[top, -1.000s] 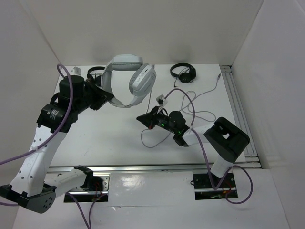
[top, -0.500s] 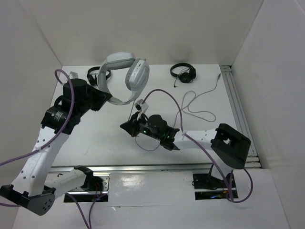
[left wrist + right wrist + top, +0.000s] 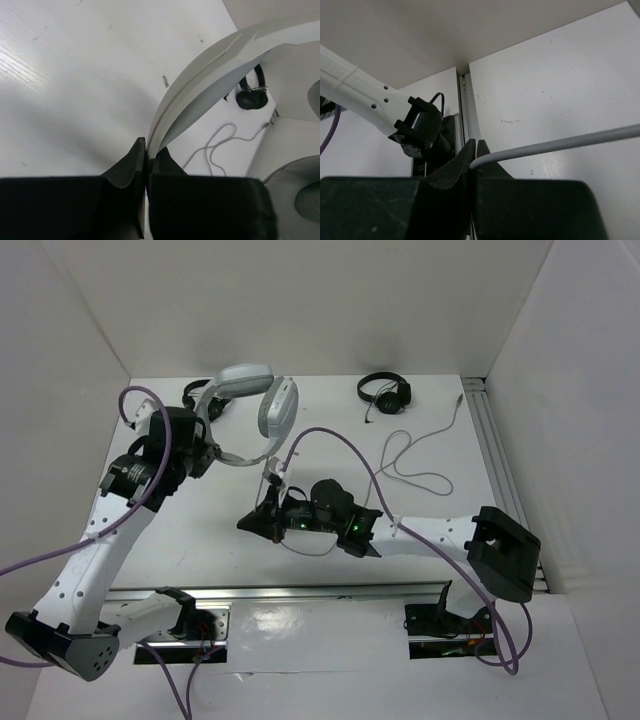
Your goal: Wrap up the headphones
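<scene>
The white and grey headphones (image 3: 262, 400) hang in the air over the back left of the table, held by my left gripper (image 3: 205, 452), which is shut on the headband (image 3: 200, 90). One grey earcup (image 3: 300, 195) shows at the right edge of the left wrist view. My right gripper (image 3: 250, 523) is raised over the table's middle and shut on the pale cable (image 3: 555, 145). The cable (image 3: 420, 465) trails in loops to the right across the table.
A small black headset (image 3: 385, 392) lies at the back right, another black headset (image 3: 198, 395) at the back left behind the left arm. A metal rail (image 3: 500, 470) runs along the right edge. White walls enclose the table on three sides.
My left gripper has carried the headphones left and down. My right gripper has moved left across the table with the cable, its arm stretching out.
</scene>
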Robot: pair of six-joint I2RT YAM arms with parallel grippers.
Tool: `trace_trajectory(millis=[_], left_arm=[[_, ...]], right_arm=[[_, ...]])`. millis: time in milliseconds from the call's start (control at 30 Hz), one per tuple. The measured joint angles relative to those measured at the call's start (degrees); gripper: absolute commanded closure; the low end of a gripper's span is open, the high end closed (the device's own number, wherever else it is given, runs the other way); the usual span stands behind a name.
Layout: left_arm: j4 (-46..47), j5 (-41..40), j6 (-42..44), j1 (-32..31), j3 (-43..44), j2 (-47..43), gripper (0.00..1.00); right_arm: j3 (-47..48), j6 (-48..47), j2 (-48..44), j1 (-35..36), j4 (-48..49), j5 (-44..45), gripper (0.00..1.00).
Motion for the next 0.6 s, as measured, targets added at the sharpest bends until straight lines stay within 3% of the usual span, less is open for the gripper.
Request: trace_trajectory(millis=[267, 367, 600], left_arm=[[-2.2, -3.4, 6.3, 0.0, -0.8, 2.3, 1.0], [-2.5, -4.3, 9.4, 0.0, -1.8, 3.3, 1.0], [-1.1, -4.3, 15.2, -0.1, -4.9, 8.2, 1.0]], right_arm=[[4.2, -3.1, 0.0, -0.4, -6.5, -7.2, 1.0], [6.2, -3.7, -0.1, -1.2, -9.3, -9.5, 0.94], [7.6, -0.1, -0.7, -8.3, -12.7, -19.6, 0.89]])
